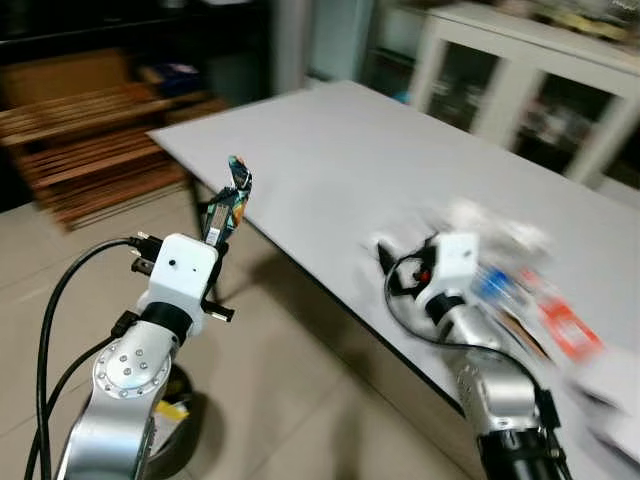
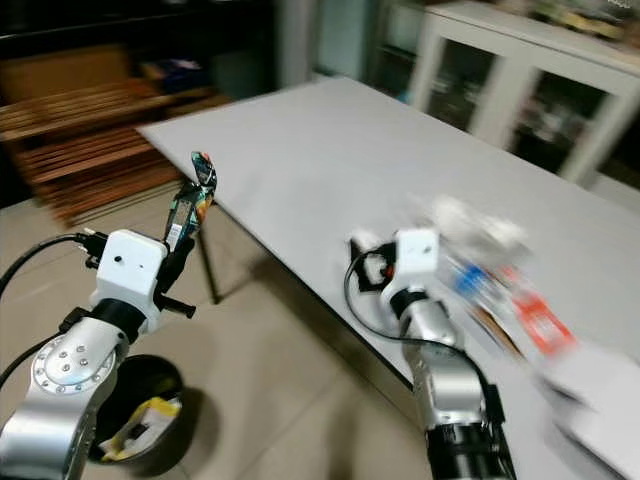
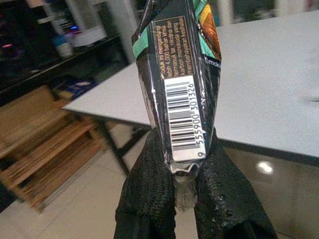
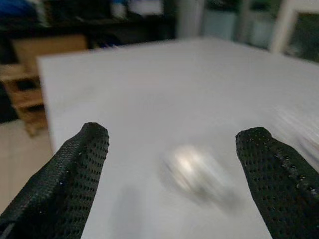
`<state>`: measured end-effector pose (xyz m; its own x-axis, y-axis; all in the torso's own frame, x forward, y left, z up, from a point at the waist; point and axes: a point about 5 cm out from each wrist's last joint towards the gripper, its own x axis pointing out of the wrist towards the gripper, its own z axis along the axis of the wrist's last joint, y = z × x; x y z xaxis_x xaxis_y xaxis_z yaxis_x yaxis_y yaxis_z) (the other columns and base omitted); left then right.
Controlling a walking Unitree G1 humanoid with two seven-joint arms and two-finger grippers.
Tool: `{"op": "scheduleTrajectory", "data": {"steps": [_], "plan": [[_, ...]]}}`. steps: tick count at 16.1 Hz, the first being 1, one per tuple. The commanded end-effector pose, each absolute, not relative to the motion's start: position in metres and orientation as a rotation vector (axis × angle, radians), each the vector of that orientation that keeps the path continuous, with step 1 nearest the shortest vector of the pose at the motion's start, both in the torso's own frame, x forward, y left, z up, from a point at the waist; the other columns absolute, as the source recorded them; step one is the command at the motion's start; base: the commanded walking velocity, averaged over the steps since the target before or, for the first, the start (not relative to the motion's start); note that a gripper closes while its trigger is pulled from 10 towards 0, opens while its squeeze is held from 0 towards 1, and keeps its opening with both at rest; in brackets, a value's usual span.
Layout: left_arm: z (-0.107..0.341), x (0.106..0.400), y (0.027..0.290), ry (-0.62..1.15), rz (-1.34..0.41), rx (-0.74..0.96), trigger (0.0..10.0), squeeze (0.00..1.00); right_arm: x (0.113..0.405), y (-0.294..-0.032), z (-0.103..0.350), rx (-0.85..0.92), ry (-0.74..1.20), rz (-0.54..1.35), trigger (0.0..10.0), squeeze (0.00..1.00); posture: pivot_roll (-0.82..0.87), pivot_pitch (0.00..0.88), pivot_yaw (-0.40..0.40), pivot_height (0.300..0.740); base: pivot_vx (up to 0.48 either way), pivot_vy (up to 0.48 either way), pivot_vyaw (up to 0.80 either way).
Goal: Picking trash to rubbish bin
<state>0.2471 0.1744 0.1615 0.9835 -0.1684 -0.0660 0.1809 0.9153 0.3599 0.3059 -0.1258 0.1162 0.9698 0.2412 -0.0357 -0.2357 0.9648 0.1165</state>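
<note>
A black snack wrapper (image 3: 177, 84) with green and orange print and a barcode stands upright in my left gripper (image 3: 183, 169), which is shut on its lower end. That gripper (image 1: 216, 240) is raised over the floor, just off the grey table's (image 1: 400, 170) near corner. Below my left arm a black rubbish bin (image 2: 165, 452) stands on the floor with yellow trash (image 2: 150, 412) inside. My right gripper (image 4: 172, 144) hovers open over the table top, its fingers (image 4: 82, 164) wide apart. A blurred heap of blue, white and red packets (image 1: 525, 290) lies right beside it.
A rack of wooden slats (image 1: 90, 140) leans at the far left. White glass-door cabinets (image 1: 530, 90) stand behind the table. Beige tiled floor (image 1: 290, 400) stretches between the table edge and the bin. The head views are motion-blurred on the right.
</note>
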Motion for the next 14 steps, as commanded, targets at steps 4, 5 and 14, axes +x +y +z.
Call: {"op": "scheduleTrajectory", "data": {"steps": [4, 5, 14], "plan": [[0.159, 0.245, 0.173, 0.044, -0.220, 0.365, 10.0, 0.00, 0.320, -0.136, 0.133, -0.026, 0.017, 0.189, 10.0, 0.00, 0.12, 0.000, -0.094, 0.740, 0.301, 0.000, 0.00], [0.154, 0.241, 0.165, 0.054, -0.305, 0.339, 10.0, 0.00, 0.327, -0.144, 0.127, -0.035, 0.064, 0.147, 10.0, 1.00, 0.10, 0.000, -0.094, 0.740, 0.000, 0.000, 0.00], [0.142, 0.222, 0.150, 0.086, -0.518, 0.343, 10.0, 0.00, 0.334, -0.173, 0.095, 0.093, 0.392, 0.098, 10.0, 1.00, 0.09, 0.002, -0.119, 0.740, 0.000, 0.000, 0.00]]}}
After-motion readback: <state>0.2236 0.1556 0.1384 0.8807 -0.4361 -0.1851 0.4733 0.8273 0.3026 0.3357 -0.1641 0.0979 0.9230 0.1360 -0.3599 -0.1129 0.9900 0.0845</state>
